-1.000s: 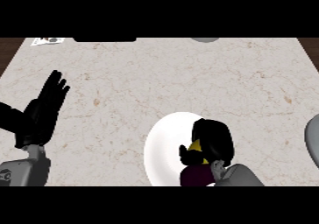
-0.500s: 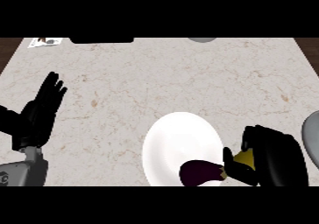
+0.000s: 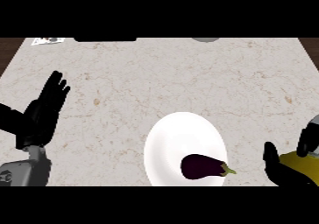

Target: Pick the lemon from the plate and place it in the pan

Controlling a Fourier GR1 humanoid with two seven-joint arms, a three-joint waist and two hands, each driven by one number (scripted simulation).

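Counter: pale marbled stone counter top bears everything.
Plate: white round plate sits at 6 o'clock; only a dark purple eggplant lies on it, stem toward 3 o'clock.
Left hand: black left hand rests at 9 o'clock, fingers straight, holding nothing.
Right hand: black right hand at 4 o'clock curls round the yellow lemon, clear of the plate, apparently for carrying.
Lemon axis: mostly hidden; cannot tell.
Pan: not visible.

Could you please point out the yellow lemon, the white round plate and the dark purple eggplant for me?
Yellow lemon (image 3: 298,162): head view, on its visible skin inside the right hand.
White round plate (image 3: 178,131): head view, on its bare upper part.
Dark purple eggplant (image 3: 201,166): head view, on the middle of its body.
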